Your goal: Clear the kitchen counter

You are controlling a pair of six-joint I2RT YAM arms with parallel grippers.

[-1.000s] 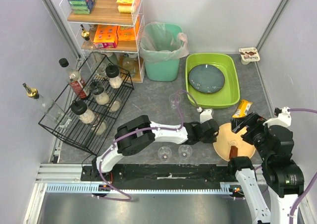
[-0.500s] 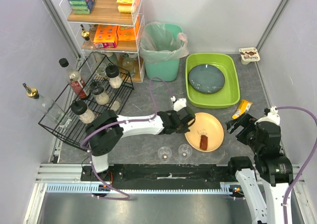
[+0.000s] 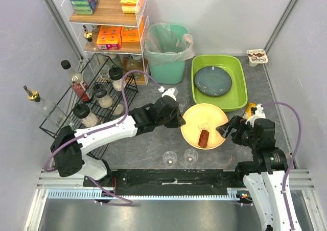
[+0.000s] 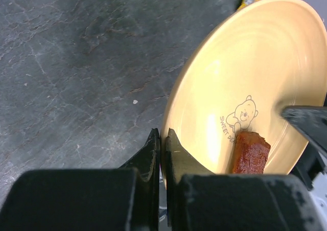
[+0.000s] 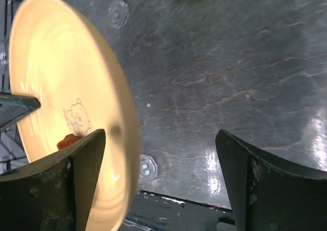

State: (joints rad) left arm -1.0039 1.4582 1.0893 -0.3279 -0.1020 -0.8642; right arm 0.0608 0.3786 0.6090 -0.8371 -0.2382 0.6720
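- The kitchen counter (image 3: 153,144) is the mottled dark-grey slab filling the floor of the cell in front of both arm bases; the wrist views show its veined surface under each gripper
- Above its middle a yellow plate (image 3: 204,124) hangs tilted; a brown piece of food (image 3: 203,138) lies low on it beside a bear drawing (image 4: 241,111)
- The left gripper (image 3: 179,119) is clamped on the plate's left rim, jaws almost together with the rim pinched between them
- The right gripper (image 3: 225,134) stands wide apart at the opposite rim; that rim sits between its fingers (image 5: 84,164), and contact cannot be told
- Behind lies a lime-green tub (image 3: 238,95) holding a blue-grey plate (image 3: 212,81); two small glasses (image 3: 169,158) stand near the front edge; a black wire rack (image 3: 66,129) is at the left; a teal bin (image 3: 166,62) is at the back
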